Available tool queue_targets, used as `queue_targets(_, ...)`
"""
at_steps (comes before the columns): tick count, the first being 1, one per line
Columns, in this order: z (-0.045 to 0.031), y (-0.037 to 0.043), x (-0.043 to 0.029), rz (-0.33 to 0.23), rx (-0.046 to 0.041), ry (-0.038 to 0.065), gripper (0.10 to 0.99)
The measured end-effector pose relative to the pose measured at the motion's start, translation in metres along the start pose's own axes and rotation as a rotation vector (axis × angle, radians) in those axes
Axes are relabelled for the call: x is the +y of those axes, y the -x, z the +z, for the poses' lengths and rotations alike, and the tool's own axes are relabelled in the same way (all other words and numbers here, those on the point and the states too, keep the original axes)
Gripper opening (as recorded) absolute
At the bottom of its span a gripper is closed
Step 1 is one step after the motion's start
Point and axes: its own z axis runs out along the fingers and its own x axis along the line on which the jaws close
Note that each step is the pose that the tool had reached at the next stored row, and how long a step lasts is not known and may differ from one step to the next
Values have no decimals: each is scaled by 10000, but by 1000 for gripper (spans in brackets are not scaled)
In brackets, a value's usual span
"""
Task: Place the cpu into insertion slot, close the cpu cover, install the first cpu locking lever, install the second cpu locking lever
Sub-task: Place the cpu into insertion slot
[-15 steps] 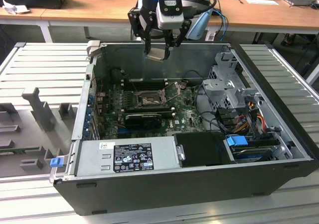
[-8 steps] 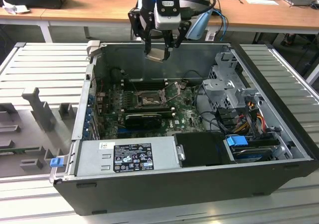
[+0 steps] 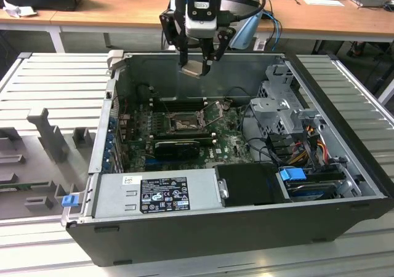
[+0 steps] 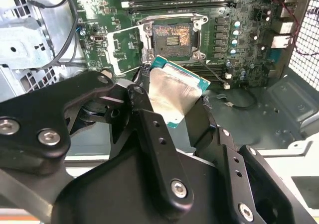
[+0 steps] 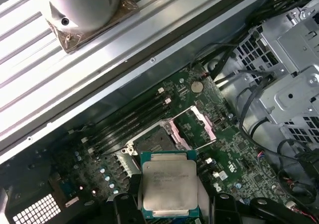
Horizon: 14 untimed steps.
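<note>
My gripper (image 3: 197, 63) hangs above the board in the open computer case, shut on the cpu (image 3: 194, 68), a flat square chip with a pale metal top and a green edge. In both wrist views the cpu (image 4: 174, 92) (image 5: 169, 184) sits clamped between the black fingers (image 4: 149, 129), well above the board. Below it lies the insertion slot (image 3: 181, 124) (image 4: 172, 37) (image 5: 152, 142), a dark square socket with a silver rim, uncovered. The cpu cover (image 4: 124, 47) (image 5: 197, 129), a silver windowed plate, is swung open beside the slot.
Memory slots (image 3: 178, 104) run behind the socket and a long black card (image 3: 178, 146) lies in front of it. A grey power supply (image 3: 157, 194) lines the near wall. A drive cage (image 3: 283, 104) with cables stands at the exterior view's right. Grey fixtures (image 3: 49, 135) sit outside the case.
</note>
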Motion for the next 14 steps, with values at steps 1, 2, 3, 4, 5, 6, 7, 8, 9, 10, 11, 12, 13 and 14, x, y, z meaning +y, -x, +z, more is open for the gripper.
queue_targets(1,3,-1,-1,191,-17,5,529)
queue_targets(2,6,-2,-2,393,-35,7,529)
queue_targets(3,8,-2,-2,508,-45,10,529)
queue_targets(4,10,-2,-2,615,-54,13,529)
queue_targets(5,13,-2,-2,801,-70,15,529)
queue_targets(6,16,-4,-3,962,-85,17,529)
queue_targets(7,18,-4,-4,1027,-91,18,529)
queue_targets(8,20,-5,-4,1102,-97,20,529)
queue_targets(9,24,-6,-6,1198,-106,22,529)
queue_targets(10,27,-7,-6,1253,-111,23,529)
queue_targets(11,30,-6,-6,1308,-115,25,529)
queue_targets(12,33,-6,-7,1378,-122,25,529)
queue_targets(13,36,-7,-8,1442,-127,27,529)
queue_targets(14,43,-8,-9,1496,-132,28,529)
